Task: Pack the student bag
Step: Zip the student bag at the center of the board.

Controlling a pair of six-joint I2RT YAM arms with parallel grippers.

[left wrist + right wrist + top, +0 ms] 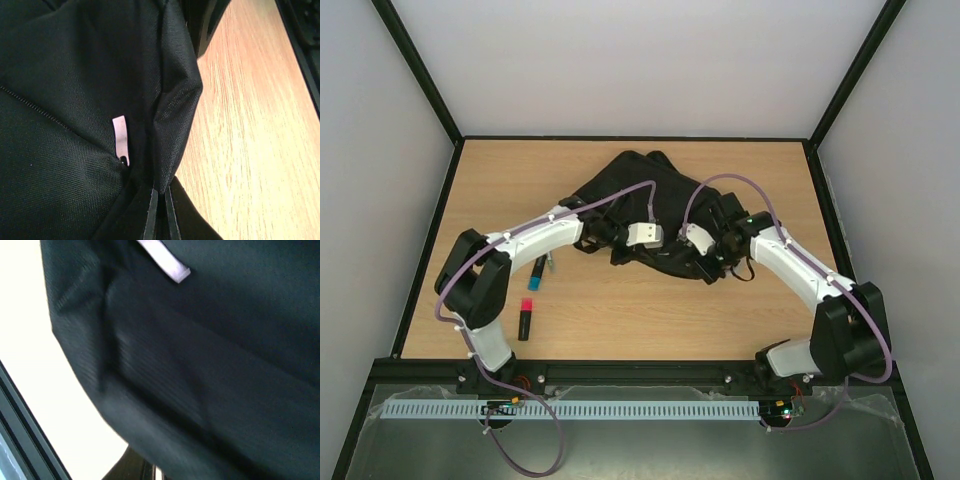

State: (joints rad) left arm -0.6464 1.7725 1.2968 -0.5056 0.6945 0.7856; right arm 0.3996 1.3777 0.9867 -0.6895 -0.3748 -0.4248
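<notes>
The student bag (640,185), a large black fabric backpack, lies crumpled in the middle of the wooden table (620,310). Both grippers meet at its near edge. My left gripper (660,240) is shut on a fold of the bag's fabric, and the left wrist view shows its jaws (162,202) pinching that fold beside a pale zip pull (120,139). My right gripper (682,240) is close by on the right. In the right wrist view the bag (225,340) fills the frame, and the fabric runs down onto the closed fingertips (160,474) at the bottom edge.
A blue and black marker (538,272) and a red and black marker (525,320) lie on the table left of the bag, near the left arm. Black frame rails (435,230) border the table, with white walls beyond.
</notes>
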